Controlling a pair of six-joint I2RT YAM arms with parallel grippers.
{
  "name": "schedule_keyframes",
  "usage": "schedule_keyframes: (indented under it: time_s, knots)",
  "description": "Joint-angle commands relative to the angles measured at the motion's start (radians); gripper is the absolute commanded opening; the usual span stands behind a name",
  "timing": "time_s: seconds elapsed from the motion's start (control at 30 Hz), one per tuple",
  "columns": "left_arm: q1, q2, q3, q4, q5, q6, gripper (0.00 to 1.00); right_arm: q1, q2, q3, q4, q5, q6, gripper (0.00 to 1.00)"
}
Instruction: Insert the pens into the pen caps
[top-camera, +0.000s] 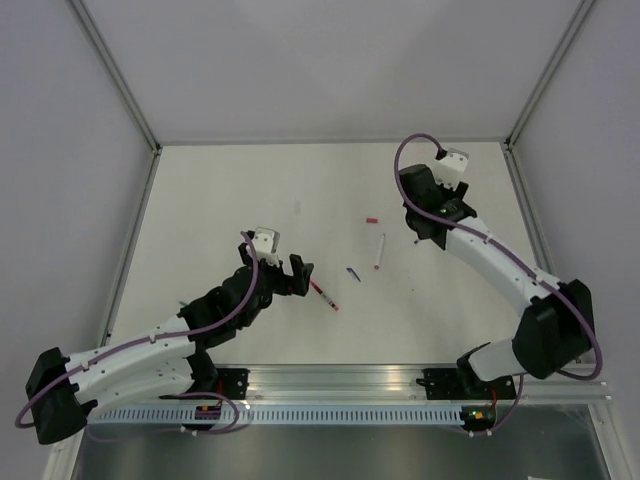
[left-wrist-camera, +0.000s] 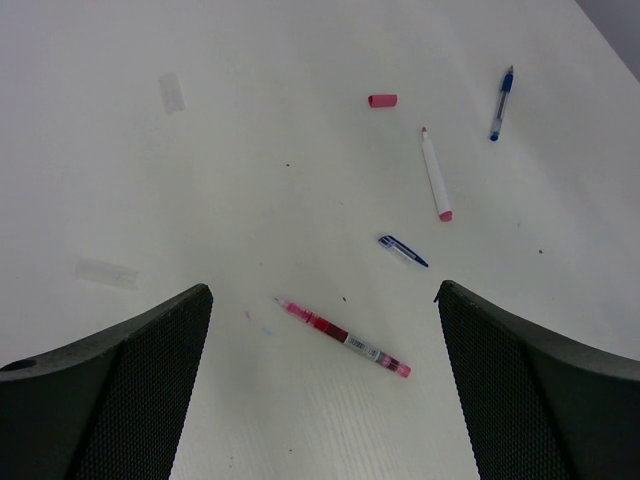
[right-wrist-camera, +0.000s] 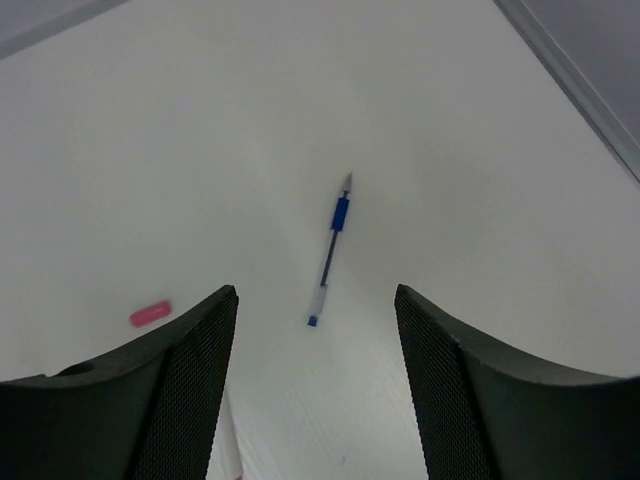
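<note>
In the left wrist view the left gripper (left-wrist-camera: 322, 290) fills the lower corners, its two black fingers spread wide and holding nothing. The translucent red pen (left-wrist-camera: 345, 340) lies flat on the white table (left-wrist-camera: 250, 180) between them, slanting toward the lower right. Above it lie the small dark blue clipped cap (left-wrist-camera: 402, 250), then the whitish marker with a red end (left-wrist-camera: 435, 175), the short red cap (left-wrist-camera: 382, 100) and, at the upper right, the clear pen with a blue grip (left-wrist-camera: 501, 103). In the right wrist view the right gripper (right-wrist-camera: 315, 290) is likewise spread and empty. The blue-grip pen lies on the table at frame centre, in line with the gap between its fingers, and the red cap is at the lower left.
</note>
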Motion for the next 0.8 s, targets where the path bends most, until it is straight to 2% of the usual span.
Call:
schedule_keyframes:
  time_s: [0.0, 0.07, 0.23, 0.37, 0.53, 0.77]
  knots:
    - [-0.003, 0.004, 0.027, 0.016, -0.016, 0.027, 0.99, -0.103, 0.139, 0.114, -0.229, -0.081, 0.016, 0.71]
    - [-0.004, -0.005, 0.029, 0.013, -0.001, 0.022, 0.99, -0.143, 0.208, 0.140, -0.266, -0.084, 0.041, 0.63]
    - [-0.003, -0.066, 0.012, 0.013, 0.002, 0.014, 0.99, -0.255, 0.274, 0.094, -0.196, -0.262, 0.067, 0.56]
    - [-0.003, -0.097, -0.006, 0.024, -0.001, 0.011, 0.99, -0.277, 0.369, 0.120, -0.169, -0.328, 0.069, 0.47]
    - [-0.003, -0.094, -0.008, 0.030, -0.003, 0.007, 0.99, -0.280, 0.459, 0.157, -0.185, -0.345, 0.099, 0.44]
    - [-0.003, -0.083, -0.009, 0.033, -0.001, 0.007, 0.99, -0.281, 0.522, 0.159, -0.107, -0.388, 0.075, 0.41]
